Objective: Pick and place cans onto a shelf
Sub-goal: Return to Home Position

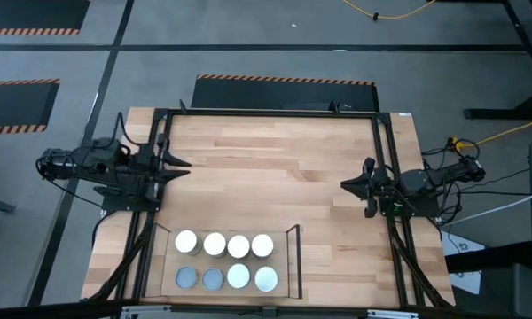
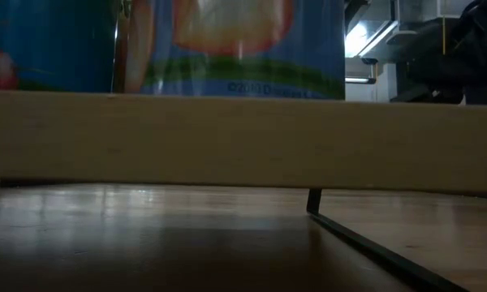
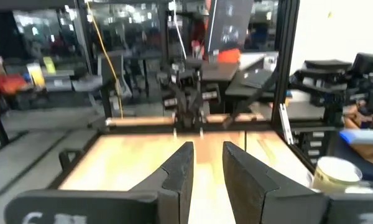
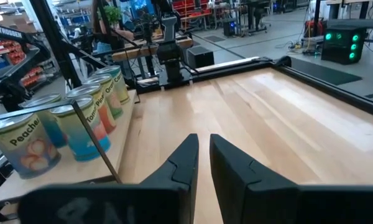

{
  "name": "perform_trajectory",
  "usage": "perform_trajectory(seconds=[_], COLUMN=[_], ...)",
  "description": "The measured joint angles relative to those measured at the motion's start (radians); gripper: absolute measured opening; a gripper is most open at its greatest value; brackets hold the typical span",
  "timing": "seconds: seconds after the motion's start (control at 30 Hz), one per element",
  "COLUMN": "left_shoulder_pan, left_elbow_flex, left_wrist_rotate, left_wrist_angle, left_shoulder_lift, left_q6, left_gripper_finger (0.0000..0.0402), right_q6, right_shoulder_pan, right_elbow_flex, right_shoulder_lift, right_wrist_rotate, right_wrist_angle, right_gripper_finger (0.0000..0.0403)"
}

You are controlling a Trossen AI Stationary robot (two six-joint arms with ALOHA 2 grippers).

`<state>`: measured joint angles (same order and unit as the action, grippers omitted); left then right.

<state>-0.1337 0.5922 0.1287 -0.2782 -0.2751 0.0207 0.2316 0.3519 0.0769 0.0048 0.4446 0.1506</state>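
My left gripper [image 1: 184, 166] hangs just inside the table's [image 1: 275, 151] left edge. Its fingers [image 3: 179, 171] are a narrow gap apart with nothing between them. My right gripper [image 1: 346, 184] hangs just inside the right edge, pointing back at it, fingers [image 4: 185, 163] likewise slightly apart and empty. The shelf [image 1: 286, 266] sits against the front edge, nearer the left corner. All eight cans [image 1: 238, 245] stand upright on it in two rows of four, close together.
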Motion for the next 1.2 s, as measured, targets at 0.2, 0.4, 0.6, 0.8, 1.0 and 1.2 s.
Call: perform_trajectory(seconds=[0.2, 0.4, 0.6, 0.8, 1.0, 1.2], left_shoulder_pan=[0.000, 0.000, 0.000, 0.000, 0.001, 0.004], left_elbow_flex=[-0.011, -0.162, -0.340, -0.393, -0.394, -0.395], left_wrist_rotate=[0.000, 0.000, 0.000, 0.000, 0.000, 0.022], left_wrist_angle=[-0.059, 0.074, 0.316, 0.394, 0.399, 0.373], left_shoulder_lift=[-0.018, -0.020, -0.020, -0.019, -0.011, -0.010], left_q6=[-0.049, -0.068, -0.061, 0.039, 0.148, 0.203], left_gripper_finger=[0.0079, 0.0079, 0.0079, 0.0079, 0.0079, 0.0079], right_q6=[0.000, -0.001, -0.001, -0.002, -0.007, -0.035], right_shoulder_pan=[0.000, 0.000, 0.000, 0.000, 0.000, 0.000], right_elbow_flex=[0.000, 0.000, 0.000, 0.000, 0.000, 0.000], right_shoulder_lift=[0.000, 0.000, 0.000, 0.000, 0.000, 0.000], right_wrist_rotate=[0.000, 0.000, 0.000, 0.000, 0.000, 0.031], right_wrist_angle=[0.003, 0.012, 0.012, 0.012, 0.012, 0.011], right_gripper_finger=[0.0046, 0.0046, 0.0046, 0.0046, 0.0046, 0.0046])
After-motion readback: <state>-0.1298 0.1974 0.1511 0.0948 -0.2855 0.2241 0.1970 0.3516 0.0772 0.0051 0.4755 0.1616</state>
